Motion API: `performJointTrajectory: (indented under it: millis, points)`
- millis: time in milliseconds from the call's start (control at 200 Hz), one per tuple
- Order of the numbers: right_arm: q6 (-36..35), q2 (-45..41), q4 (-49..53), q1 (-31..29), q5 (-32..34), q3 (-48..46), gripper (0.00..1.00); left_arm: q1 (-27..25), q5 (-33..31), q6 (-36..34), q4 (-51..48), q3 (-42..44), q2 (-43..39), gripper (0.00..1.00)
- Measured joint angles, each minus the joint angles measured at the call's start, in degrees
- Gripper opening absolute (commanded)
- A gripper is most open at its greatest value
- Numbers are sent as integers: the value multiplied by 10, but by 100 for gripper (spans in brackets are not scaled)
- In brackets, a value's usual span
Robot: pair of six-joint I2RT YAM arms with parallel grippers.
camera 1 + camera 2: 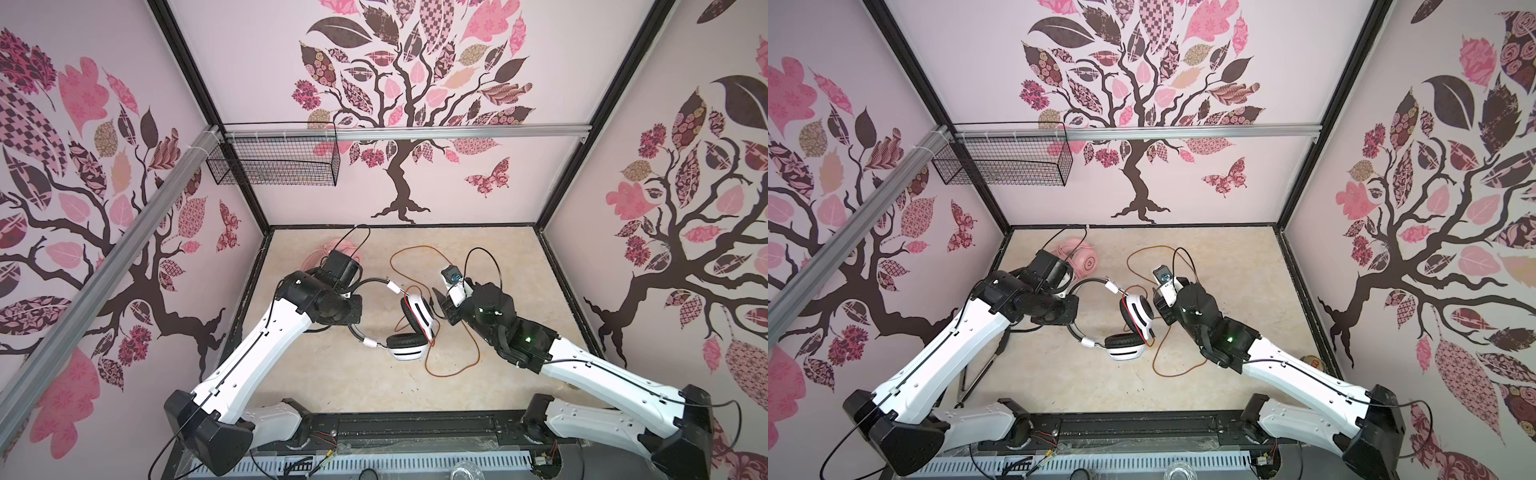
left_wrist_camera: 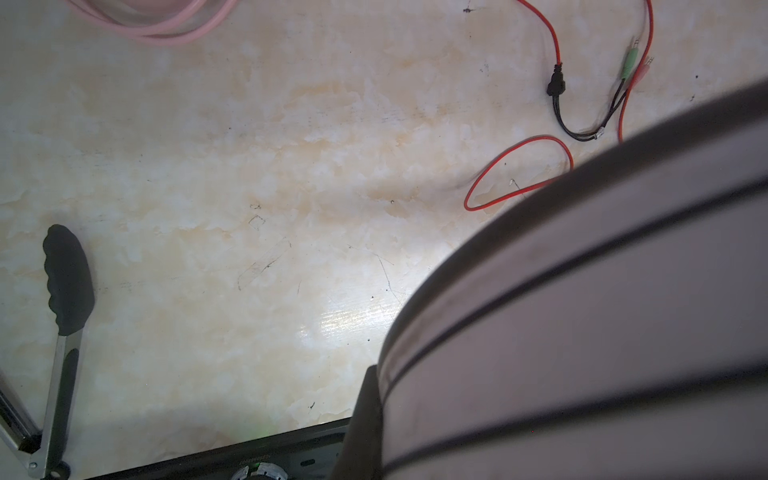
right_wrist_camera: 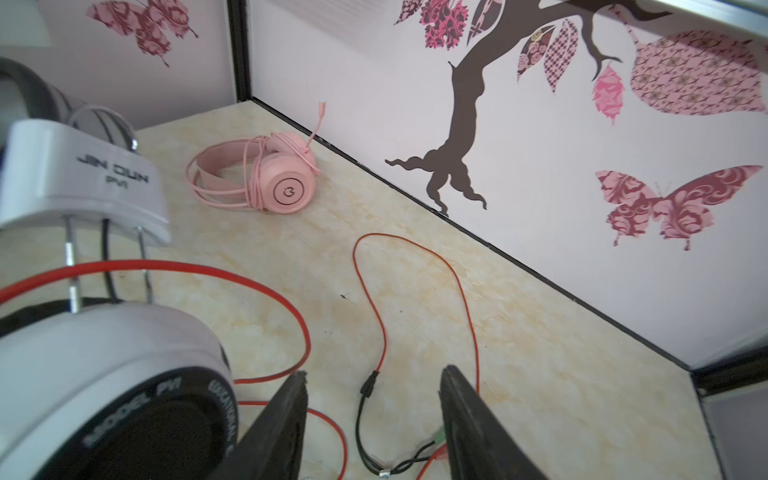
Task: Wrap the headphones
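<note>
White headset (image 1: 419, 318) with black pads, orange-red cable (image 3: 166, 264) in loose loops.

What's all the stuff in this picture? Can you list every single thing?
white headphones: one, white with black pads, middle of table
cable: one, orange-red, loose loops beside the white headphones
pink headphones: one, pink, own cable wrapped round them, back left corner
tongs: one, silver and black, table's left side near the front
wire basket: one, black, hanging on the back rail, left
table: one, cream marbled
tree stickers: brown and pink, on all three walls
left tool: black, shut on the white headphones' headband
right tool: black, open over the cable's plug end
</note>
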State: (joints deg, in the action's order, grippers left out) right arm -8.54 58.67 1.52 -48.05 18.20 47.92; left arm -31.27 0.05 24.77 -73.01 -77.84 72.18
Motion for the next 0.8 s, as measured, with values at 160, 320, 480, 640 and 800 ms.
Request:
performJointTrajectory:
  millis: [160,320,480,640,800]
  points:
    - [45,-14,-1,57,-97,-10,54,4,0,0,-2,-6,0,0]
    - [55,-6,14,60,-179,3,44,10,3,0,-2,-6,0,0]
    - [75,17,39,60,-231,47,40,12,-2,5,-13,-17,18,0]
    - [128,15,61,60,-295,60,41,27,-17,22,-29,-28,57,0]
    - [199,25,90,55,-359,62,41,40,-25,53,-33,-28,71,0]
